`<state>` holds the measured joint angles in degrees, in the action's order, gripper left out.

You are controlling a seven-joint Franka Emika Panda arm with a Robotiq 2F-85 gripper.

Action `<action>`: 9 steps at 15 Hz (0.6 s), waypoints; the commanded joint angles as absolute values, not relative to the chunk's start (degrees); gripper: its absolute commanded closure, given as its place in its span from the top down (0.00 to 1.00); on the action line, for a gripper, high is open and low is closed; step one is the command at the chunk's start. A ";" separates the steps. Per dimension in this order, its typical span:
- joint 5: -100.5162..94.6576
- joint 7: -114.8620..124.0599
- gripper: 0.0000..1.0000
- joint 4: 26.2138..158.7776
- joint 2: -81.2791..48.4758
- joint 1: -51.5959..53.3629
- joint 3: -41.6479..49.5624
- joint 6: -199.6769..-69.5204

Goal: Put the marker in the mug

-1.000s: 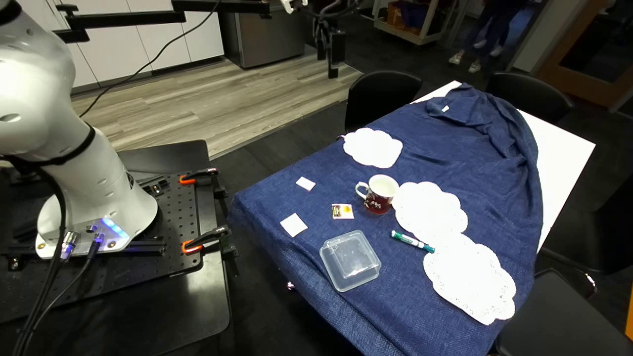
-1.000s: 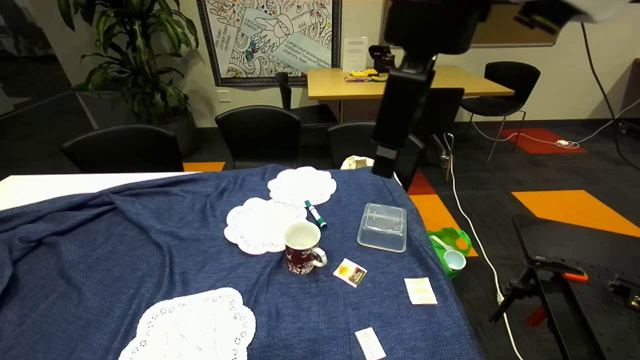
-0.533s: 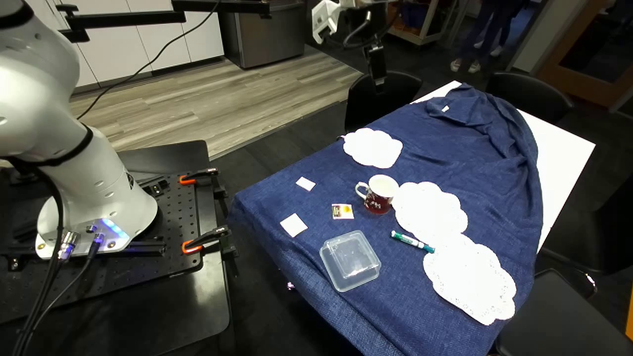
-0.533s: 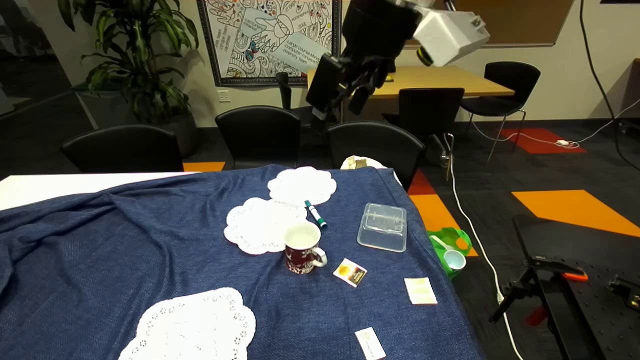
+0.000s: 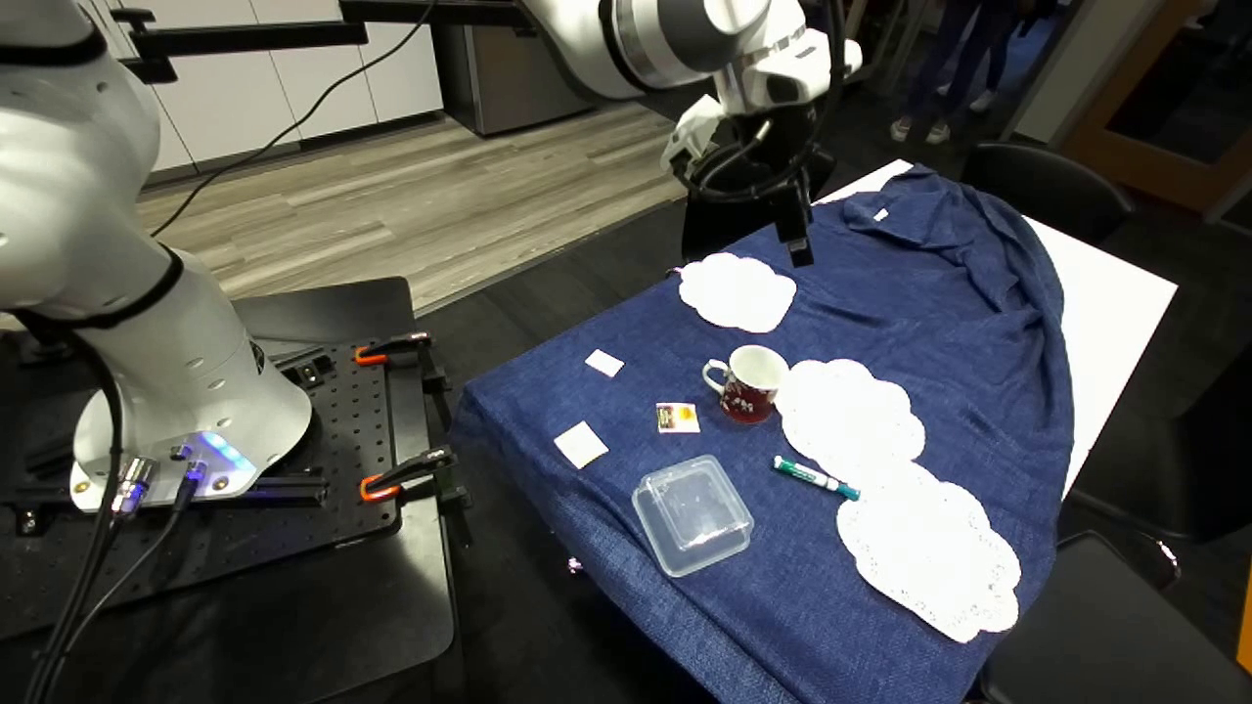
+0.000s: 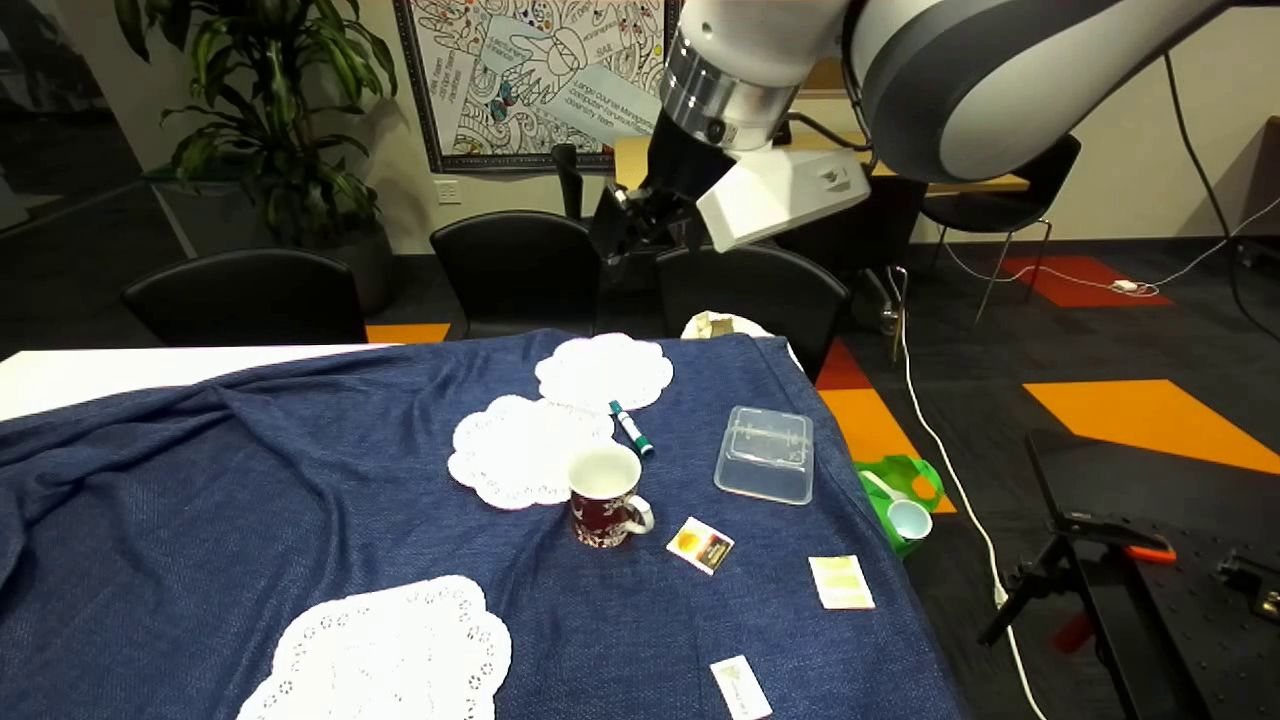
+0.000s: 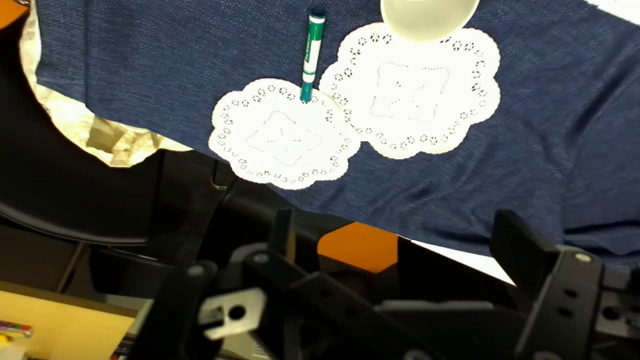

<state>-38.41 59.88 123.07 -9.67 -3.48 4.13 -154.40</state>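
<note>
The marker (image 5: 817, 477) is green and white with dark teal ends. It lies on the blue cloth, one end over a doily's edge; it also shows in an exterior view (image 6: 631, 429) and the wrist view (image 7: 312, 55). The mug (image 5: 749, 399) stands upright beside a doily, dark red with a white inside and handle; it also shows in an exterior view (image 6: 602, 515). In the wrist view only part of the pale mug (image 7: 430, 20) shows at the top edge. My gripper (image 7: 394, 230) is open and empty, high above the table and apart from both things.
A clear square plastic container (image 5: 694, 516) sits near the table edge. White lace doilies (image 5: 851, 416) lie flat around the mug. A tea packet (image 5: 677, 418) and white packets (image 5: 581, 445) lie on the cloth. Black chairs (image 6: 515, 270) stand along the table.
The arm has swung in over the table. In an exterior view the gripper moved right and down; in another it moved left. The marker and mug have not moved.
</note>
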 commanded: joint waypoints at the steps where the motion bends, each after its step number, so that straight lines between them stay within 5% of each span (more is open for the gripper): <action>1: -41.90 67.35 1.00 118.54 -15.99 -3.12 6.07 -155.30; 9: -30.93 61.26 1.00 113.06 -26.49 -2.27 11.22 -158.12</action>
